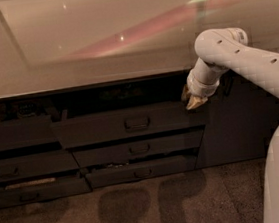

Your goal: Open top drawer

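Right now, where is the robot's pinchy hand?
In the camera view the gripper hangs right of centre, under the countertop, at the upper right corner of the top drawer, well right of its loop handle.

My gripper point(192, 100) hangs at the upper right corner of the top drawer point(96, 129), just under the front edge of the countertop point(97, 53), with my arm point(244, 59) reaching in from the right. The top drawer juts forward of the two lower drawers point(109, 153) stacked beneath it. A second drawer stack point(20, 167) lies to its left, a cabinet door point(232, 128) to its right, and the floor point(140, 209) in front.
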`<act>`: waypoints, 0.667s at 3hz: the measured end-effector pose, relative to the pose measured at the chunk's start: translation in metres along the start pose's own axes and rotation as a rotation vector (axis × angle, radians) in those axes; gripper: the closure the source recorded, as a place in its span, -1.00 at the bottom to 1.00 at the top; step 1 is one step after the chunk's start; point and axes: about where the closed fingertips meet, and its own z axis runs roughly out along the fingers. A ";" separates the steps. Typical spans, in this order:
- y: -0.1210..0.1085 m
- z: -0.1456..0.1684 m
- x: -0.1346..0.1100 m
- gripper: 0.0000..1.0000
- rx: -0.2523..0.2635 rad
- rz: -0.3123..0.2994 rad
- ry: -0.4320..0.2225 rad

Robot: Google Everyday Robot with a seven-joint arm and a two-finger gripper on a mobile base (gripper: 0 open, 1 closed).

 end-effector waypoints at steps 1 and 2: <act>0.004 0.000 0.000 1.00 0.002 -0.007 0.002; 0.019 0.003 0.000 1.00 0.026 -0.033 0.009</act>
